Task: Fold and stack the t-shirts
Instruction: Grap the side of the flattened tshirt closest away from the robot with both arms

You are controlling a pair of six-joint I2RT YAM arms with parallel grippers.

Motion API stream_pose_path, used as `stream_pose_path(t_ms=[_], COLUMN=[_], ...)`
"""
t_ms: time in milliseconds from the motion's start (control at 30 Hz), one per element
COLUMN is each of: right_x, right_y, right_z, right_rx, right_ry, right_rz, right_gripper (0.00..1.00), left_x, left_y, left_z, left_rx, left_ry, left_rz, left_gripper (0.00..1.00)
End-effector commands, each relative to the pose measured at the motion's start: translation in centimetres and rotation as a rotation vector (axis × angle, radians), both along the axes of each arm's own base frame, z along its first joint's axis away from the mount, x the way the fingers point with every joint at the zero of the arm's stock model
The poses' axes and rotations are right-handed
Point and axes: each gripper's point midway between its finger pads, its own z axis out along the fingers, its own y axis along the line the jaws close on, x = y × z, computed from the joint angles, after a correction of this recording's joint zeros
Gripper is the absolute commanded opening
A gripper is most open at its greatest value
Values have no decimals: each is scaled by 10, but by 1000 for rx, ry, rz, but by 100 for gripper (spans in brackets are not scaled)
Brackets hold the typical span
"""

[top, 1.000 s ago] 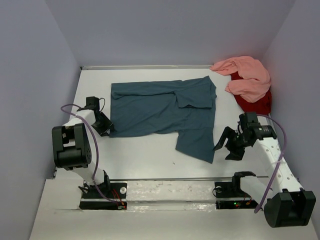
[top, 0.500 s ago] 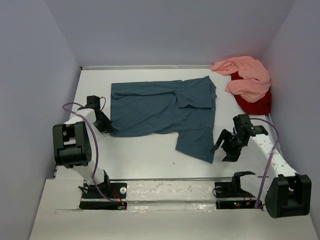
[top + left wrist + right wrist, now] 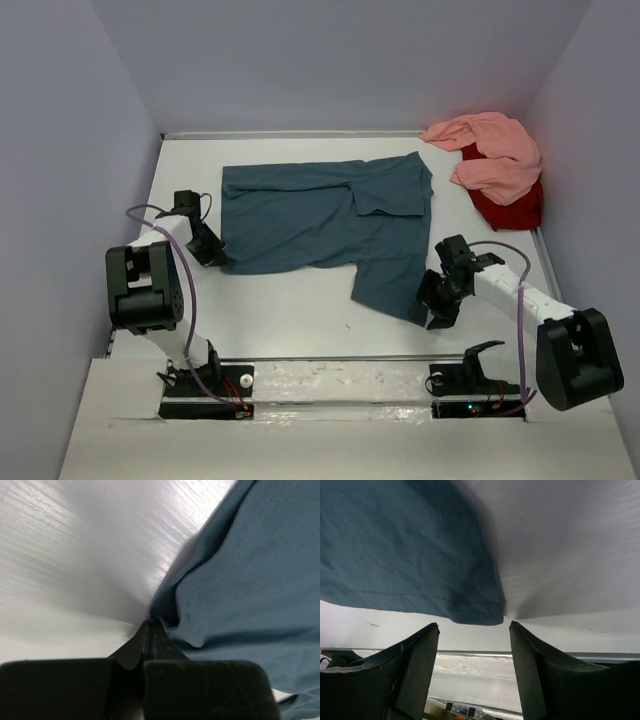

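The dark teal-blue t-shirt (image 3: 320,215) lies spread on the white table, its top part folded over and one flap hanging toward the near edge. My left gripper (image 3: 213,258) is shut on the shirt's near-left corner (image 3: 172,615) at table level. My right gripper (image 3: 432,303) is open, low beside the hanging flap's near-right corner (image 3: 480,612), which lies just ahead of the open jaws. The salmon pink t-shirt (image 3: 495,152) lies crumpled at the far right corner on top of the red t-shirt (image 3: 508,207).
Lilac walls close in the table (image 3: 290,315) on the left, back and right. A metal rail (image 3: 330,358) runs along the near edge, with the arm bases behind it.
My right gripper has dropped and moved left, from beside the red shirt to the teal flap's near-right corner. My left gripper has closed on the shirt's corner.
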Motion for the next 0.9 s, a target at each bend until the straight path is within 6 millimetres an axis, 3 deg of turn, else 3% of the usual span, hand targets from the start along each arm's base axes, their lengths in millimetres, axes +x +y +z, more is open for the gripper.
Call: stream_pose_path(t_ms=[0,433,533,667,867], right_x=[2,6,5,5,2], right_y=[0,-9,-10,-9,-8], right_z=[-4,-14,-18,-20,-21], right_rx=[-29,-87,-93,-88,-87], right_ry=[-24,-24,-27,-23,-12], right_rz=[-31,-36,-38,-40,-31], right_gripper=[65,57,51,29,25], left_x=[3,7,8,8,9], left_y=[-2,-1,-1,-1,0], left_z=[10,12,12,11,12], left_rx=[0,1,4,4,6], left_ry=[-1,-6,-5,1,-2], left_rz=[-24,-29,-29,-32,-33], left_gripper=[0,0,0,0,0])
